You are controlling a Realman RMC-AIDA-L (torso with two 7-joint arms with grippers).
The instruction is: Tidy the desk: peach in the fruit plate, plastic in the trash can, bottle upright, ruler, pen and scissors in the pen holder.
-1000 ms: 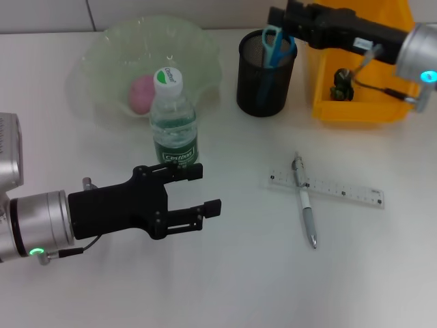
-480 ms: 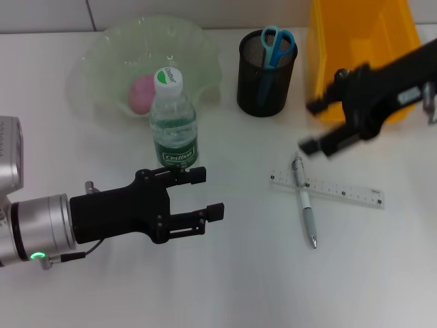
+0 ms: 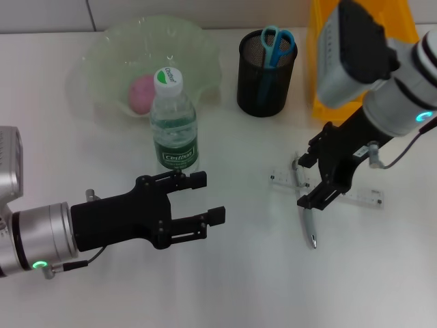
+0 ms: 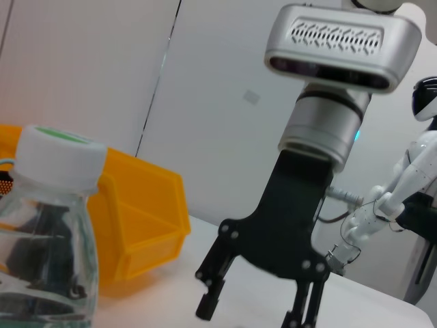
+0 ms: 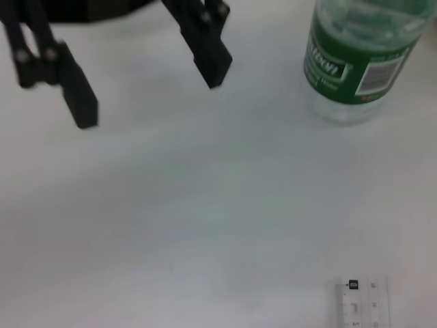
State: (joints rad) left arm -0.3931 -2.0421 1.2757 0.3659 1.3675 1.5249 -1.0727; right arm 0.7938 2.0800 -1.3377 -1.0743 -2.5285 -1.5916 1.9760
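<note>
The right gripper (image 3: 311, 179), jaws spread and empty, hangs over the pen (image 3: 305, 203), which lies across the ruler (image 3: 355, 195) at 5 o'clock from the holder (image 3: 265, 72); closing here would catch only air. The left gripper (image 3: 203, 198), open and empty, hovers at 6 o'clock of the upright bottle (image 3: 175, 123), and nothing blocks the pick.

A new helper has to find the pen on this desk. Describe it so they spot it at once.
Start at the black mesh pen holder at the back of the white desk, then come toward the near edge to the clear ruler lying flat. The pen lies across it, under the open right gripper. It is slim and silver, unlike the flat transparent ruler.
</note>
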